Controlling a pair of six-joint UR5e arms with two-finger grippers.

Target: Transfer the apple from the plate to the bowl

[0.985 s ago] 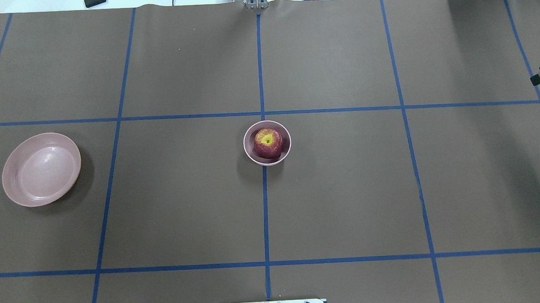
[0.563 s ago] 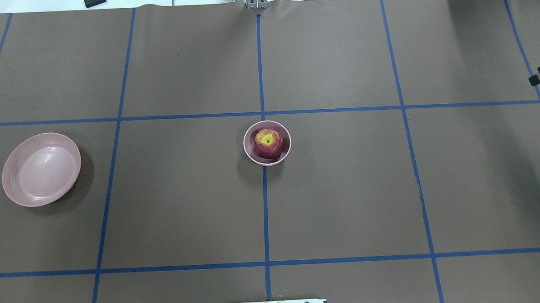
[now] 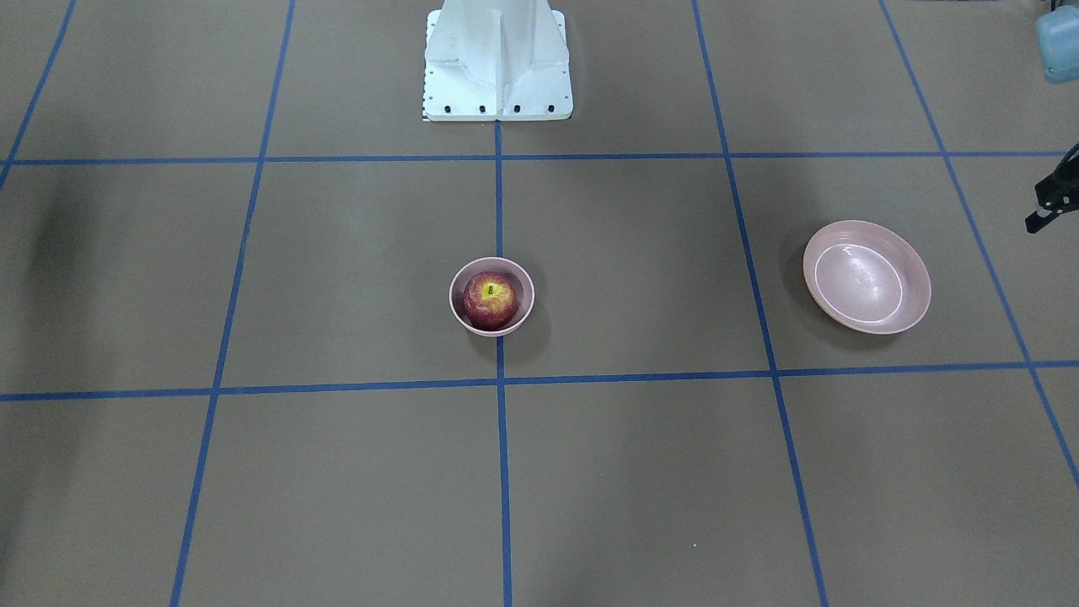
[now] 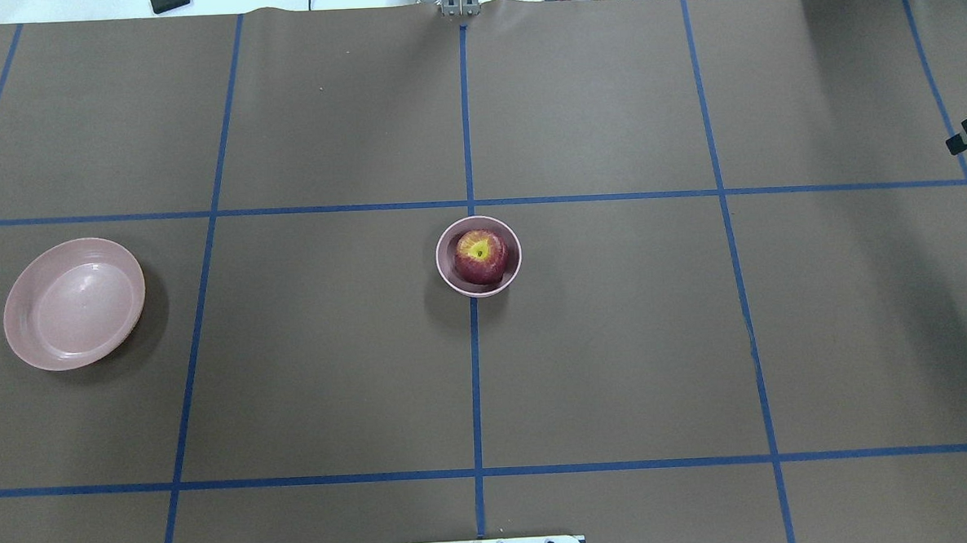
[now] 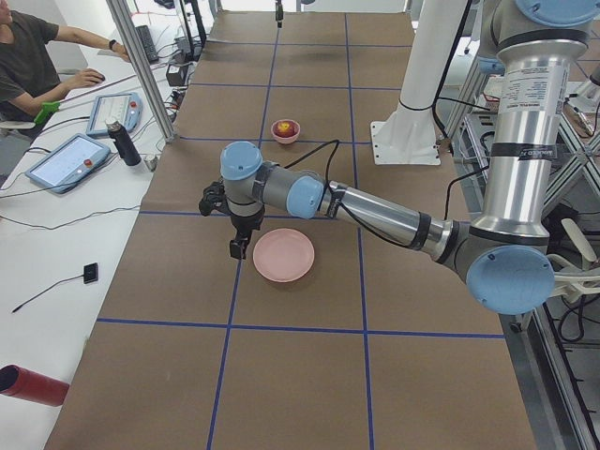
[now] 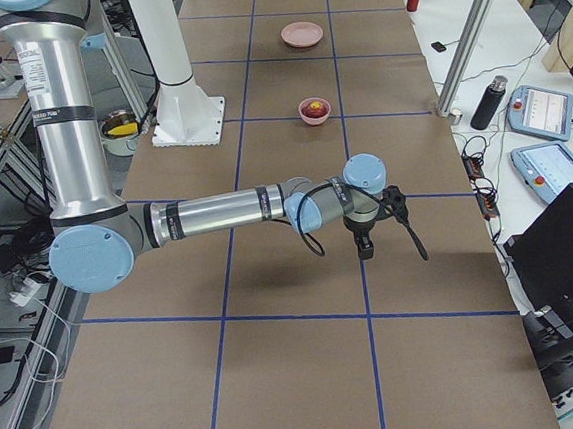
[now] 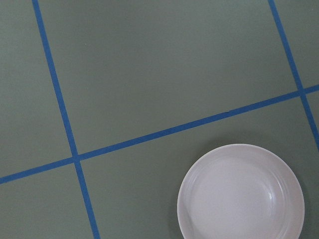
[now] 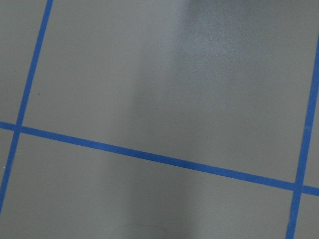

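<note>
A brown paper cover [image 4: 332, 351] is lying flat across the whole table, and blue tape lines [image 4: 465, 125] are dividing it into large squares. Soft light is falling on it from above. In the exterior left view a white bench [image 5: 56, 253] is running along the left edge, carrying two teach pendants [image 5: 67, 161], a black bottle [image 5: 125, 145] and, at the lower left, a red cylinder [image 5: 33, 386]. An aluminium post [image 5: 141, 66] is rising beside it, and an operator [image 5: 33, 56] is sitting at the upper left. In the exterior right view a black laptop [image 6: 571, 250] is standing open at the right edge.

Robotics lab (teach pendants [image 5: 67, 161], tape-gridded table [image 4: 617, 339])
</note>
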